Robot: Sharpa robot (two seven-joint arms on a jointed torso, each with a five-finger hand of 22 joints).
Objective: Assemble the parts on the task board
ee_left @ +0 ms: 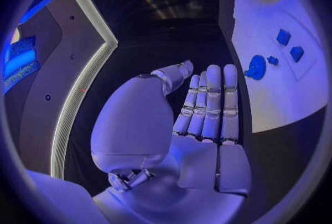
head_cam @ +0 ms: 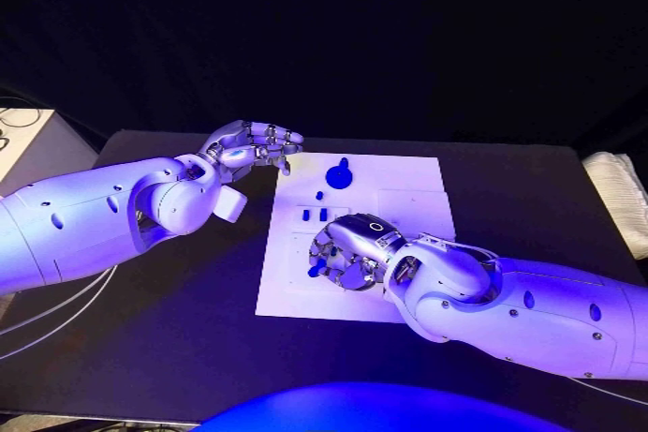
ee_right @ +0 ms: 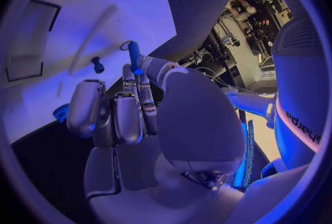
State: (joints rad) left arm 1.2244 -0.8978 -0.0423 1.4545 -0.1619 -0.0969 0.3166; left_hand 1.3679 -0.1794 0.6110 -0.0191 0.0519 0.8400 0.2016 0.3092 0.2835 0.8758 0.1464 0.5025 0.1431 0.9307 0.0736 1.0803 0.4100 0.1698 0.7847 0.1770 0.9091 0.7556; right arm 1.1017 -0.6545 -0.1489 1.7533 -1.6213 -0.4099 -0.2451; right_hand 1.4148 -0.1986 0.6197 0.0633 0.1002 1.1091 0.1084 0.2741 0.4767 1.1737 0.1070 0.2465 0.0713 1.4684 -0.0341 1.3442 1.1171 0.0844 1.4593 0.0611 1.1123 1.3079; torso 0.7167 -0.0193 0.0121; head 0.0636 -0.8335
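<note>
Right robot hand [head_cam: 354, 252] is low over the task board [head_cam: 405, 184] near its left edge, pinching a slim blue part [ee_right: 134, 57] at the fingertips. Left robot hand [head_cam: 250, 151] hangs off the board's far-left corner over the bench [head_cam: 162, 357], fingers loosely apart, grasping nothing. Judged step: carrying a peg to its seat; next needs it lined up upright over a hole, then pressed. Count: one round blue part [head_cam: 339, 176] near the far edge, about three small blue pieces [head_cam: 314, 213] mid-board, one held.

Lying flat mid-table: white task board [head_cam: 405, 184]. Resting near far edge: round blue part [head_cam: 339, 175]; sitting nearer centre: small blue parts [head_cam: 315, 214].
</note>
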